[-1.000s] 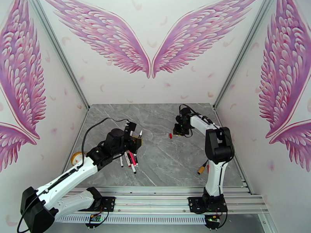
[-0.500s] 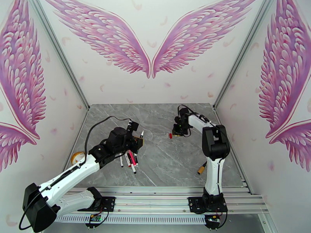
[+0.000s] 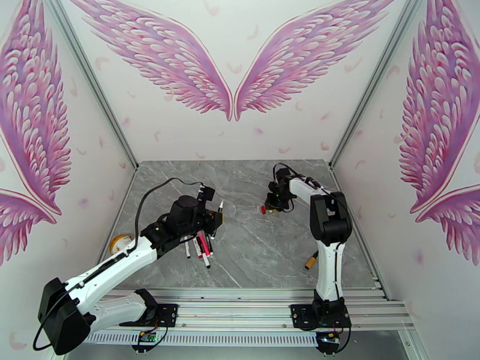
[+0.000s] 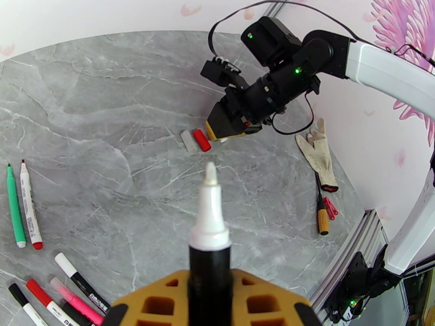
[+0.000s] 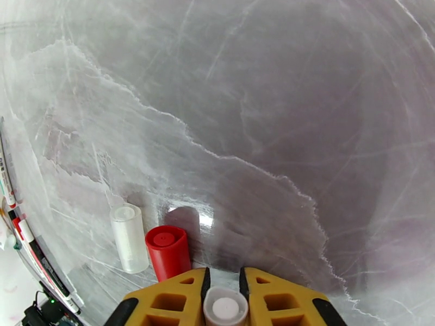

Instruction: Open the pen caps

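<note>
In the left wrist view my left gripper (image 4: 210, 292) is shut on the black barrel of a pen (image 4: 209, 234) that stands upright, its white tip bare. From above, that left gripper (image 3: 214, 219) is left of centre, just past several pens (image 3: 201, 246) lying on the table. Two more pens, green (image 4: 14, 205) and white with a red end (image 4: 29, 206), lie apart. My right gripper (image 5: 223, 281) is low over the table with a pale pen cap (image 5: 225, 307) between its fingers. A red cap (image 5: 167, 250) and a clear cap (image 5: 129, 237) stand just left of it.
The grey marble table (image 3: 252, 247) is walled on three sides. A work glove (image 4: 318, 156), a stubby orange-and-black cylinder (image 4: 323, 221) and a small red piece (image 4: 329, 207) lie near the right edge. A yellow tape roll (image 3: 120, 242) sits at the left edge.
The right gripper has edged left toward the red cap, its jaws barely easing around the pale cap. The left gripper has drifted slightly right and farther away with the pen.
</note>
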